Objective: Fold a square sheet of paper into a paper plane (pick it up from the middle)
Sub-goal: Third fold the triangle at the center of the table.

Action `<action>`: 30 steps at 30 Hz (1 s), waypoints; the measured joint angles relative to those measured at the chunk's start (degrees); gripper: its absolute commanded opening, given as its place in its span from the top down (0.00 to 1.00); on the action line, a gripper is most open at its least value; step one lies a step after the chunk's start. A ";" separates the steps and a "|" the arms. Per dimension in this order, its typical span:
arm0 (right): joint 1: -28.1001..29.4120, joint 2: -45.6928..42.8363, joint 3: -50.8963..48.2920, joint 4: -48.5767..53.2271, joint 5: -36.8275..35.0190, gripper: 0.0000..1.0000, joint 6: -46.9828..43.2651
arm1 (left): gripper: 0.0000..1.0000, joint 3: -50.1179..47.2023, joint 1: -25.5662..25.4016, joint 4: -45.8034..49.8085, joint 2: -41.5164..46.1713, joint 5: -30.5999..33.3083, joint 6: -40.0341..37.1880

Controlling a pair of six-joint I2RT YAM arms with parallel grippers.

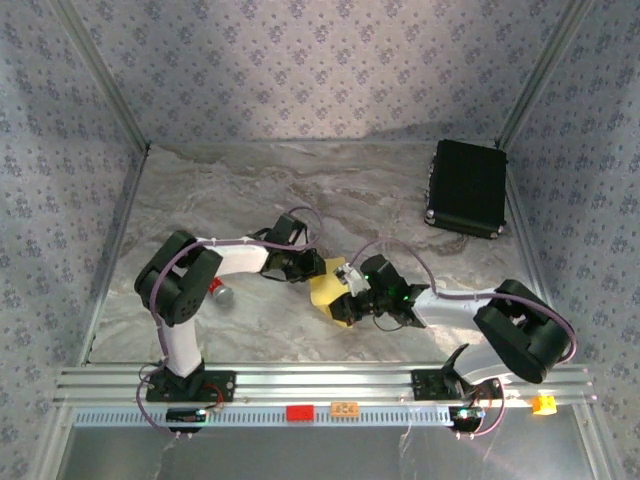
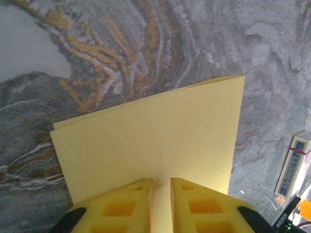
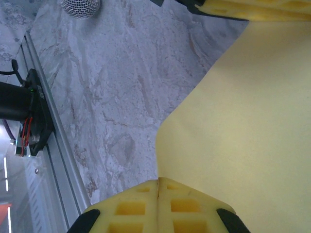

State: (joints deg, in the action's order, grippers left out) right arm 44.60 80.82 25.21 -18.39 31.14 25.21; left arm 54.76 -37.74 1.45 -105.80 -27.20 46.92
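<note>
The square sheet of paper [image 1: 326, 290] is plain yellow and hangs between my two grippers at the table's middle. In the left wrist view the sheet [image 2: 155, 131] lies folded over, two edges showing at its top. My left gripper [image 2: 161, 182] stands over the sheet's back left edge, its yellow fingers a narrow gap apart with paper showing in the gap. My right gripper [image 3: 158, 180] is shut on an edge of the sheet [image 3: 243, 121], which spreads up and to the right. The left gripper's fingers [image 3: 252, 8] show at the top of the right wrist view.
A black rectangular case [image 1: 467, 187] lies at the back right. A red-handled microphone [image 1: 218, 292] rests by the left arm. The aluminium rail [image 1: 320, 380] runs along the near edge.
</note>
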 measured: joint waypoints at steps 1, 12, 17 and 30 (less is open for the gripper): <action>-0.02 0.02 0.00 0.15 -0.44 0.95 0.09 | 0.84 0.09 0.00 0.04 -0.07 0.00 -0.13; -1.90 0.33 0.55 3.48 -4.57 0.95 0.96 | 0.81 0.35 -0.04 0.31 -0.17 -0.04 -1.11; -2.25 0.72 0.55 4.15 -6.12 0.95 1.14 | 0.76 0.94 -0.33 0.81 0.09 -0.02 -2.27; -3.23 0.96 0.57 4.42 -7.82 0.95 3.67 | 0.72 2.80 -2.84 1.60 2.08 -0.48 -5.86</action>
State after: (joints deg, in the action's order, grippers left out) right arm 41.36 81.78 25.78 -13.98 23.31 28.88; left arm 57.56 -40.58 3.05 -103.72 -27.68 41.06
